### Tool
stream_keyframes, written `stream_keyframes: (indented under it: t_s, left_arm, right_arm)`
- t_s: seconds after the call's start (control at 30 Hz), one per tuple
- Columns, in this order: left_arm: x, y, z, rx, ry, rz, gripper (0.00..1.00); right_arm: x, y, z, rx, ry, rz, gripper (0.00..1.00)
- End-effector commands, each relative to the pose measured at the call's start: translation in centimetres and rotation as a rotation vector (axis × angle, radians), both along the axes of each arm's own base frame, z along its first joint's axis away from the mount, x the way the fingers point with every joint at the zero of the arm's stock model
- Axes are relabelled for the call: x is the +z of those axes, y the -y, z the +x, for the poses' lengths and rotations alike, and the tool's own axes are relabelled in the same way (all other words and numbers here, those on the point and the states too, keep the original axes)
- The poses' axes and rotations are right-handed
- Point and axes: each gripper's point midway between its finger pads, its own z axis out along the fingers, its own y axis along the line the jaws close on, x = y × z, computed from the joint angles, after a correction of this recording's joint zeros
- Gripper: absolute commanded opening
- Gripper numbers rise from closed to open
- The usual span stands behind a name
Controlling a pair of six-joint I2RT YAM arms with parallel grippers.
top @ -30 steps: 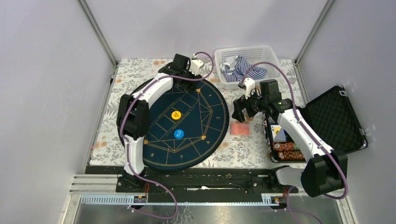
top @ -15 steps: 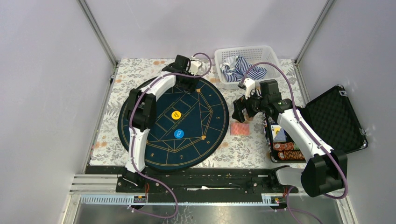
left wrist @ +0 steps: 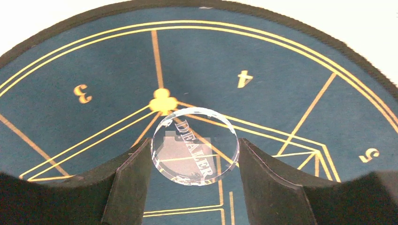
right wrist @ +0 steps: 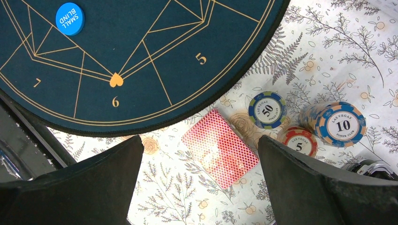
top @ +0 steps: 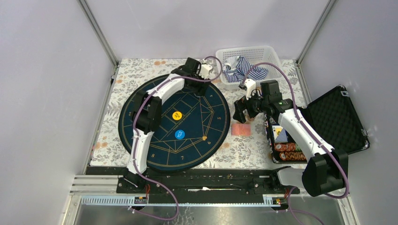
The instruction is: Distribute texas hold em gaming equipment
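White walls box in a floral cloth [top: 141, 70]. From above, the mat [top: 197, 136] sits centre frame with the orange disc [top: 176, 115] and blue disc [top: 179, 134] already on it. The left gripper [top: 199, 83] is out at the mat's upper edge. The right gripper [top: 245, 115] hangs right of the mat, just above the cards [top: 241, 129]. There's a basket [top: 244, 49] at the top, and an open case [top: 335, 117] at the right with chips [top: 291, 151] racked inside.

Over to the left wrist: the fingers are clamped on a clear dealer button [left wrist: 195, 146], one either side. It's carried over the mat just below the club mark, between seats 3 and 4.

Now the right wrist: jaws wide apart, nothing in them. The cards lie stacked on the cloth directly beneath, just off the mat's rim. Right of them sit a 50 chip [right wrist: 267, 110], a 5 chip [right wrist: 299, 140] and a 10s stack [right wrist: 339, 124], all on the cloth. The blue disc reads "small blind" at upper left.

My read is early going. The two discs are down and the button looks about to land. No card is dealt and no chip sits at any numbered seat, so the bulk remains.
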Motion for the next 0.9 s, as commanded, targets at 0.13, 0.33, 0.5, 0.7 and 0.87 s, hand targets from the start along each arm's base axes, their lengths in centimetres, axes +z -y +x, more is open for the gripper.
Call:
stream_keyframes:
  t_s: [0.13, 0.33, 0.5, 0.7, 0.87]
  left_arm:
    - [-0.1, 3.7, -1.6, -0.072, 0.004, -0.037, 0.53]
    - [-1.8, 4.5, -2.7, -0.089, -0.021, -0.023, 0.54]
    - [-3.1, 4.8, -3.4, -0.101, -0.037, 0.005, 0.55]
    - [-4.3, 4.7, -3.6, -0.096, -0.046, 0.033, 0.63]
    - [-3.1, 4.8, -3.9, -0.102, -0.046, 0.022, 0.87]
  right_arm:
    - [1.0, -0.1, 0.4, 0.002, 0.031, 0.017, 1.00]
    - [1.0, 0.0, 0.4, -0.001, 0.034, 0.016, 1.00]
    - [1.1, 0.1, 0.4, -0.002, 0.037, 0.016, 1.00]
    - [1.0, 0.0, 0.4, 0.001, 0.033, 0.019, 1.00]
    - [1.1, 0.0, 0.4, 0.001, 0.033, 0.022, 1.00]
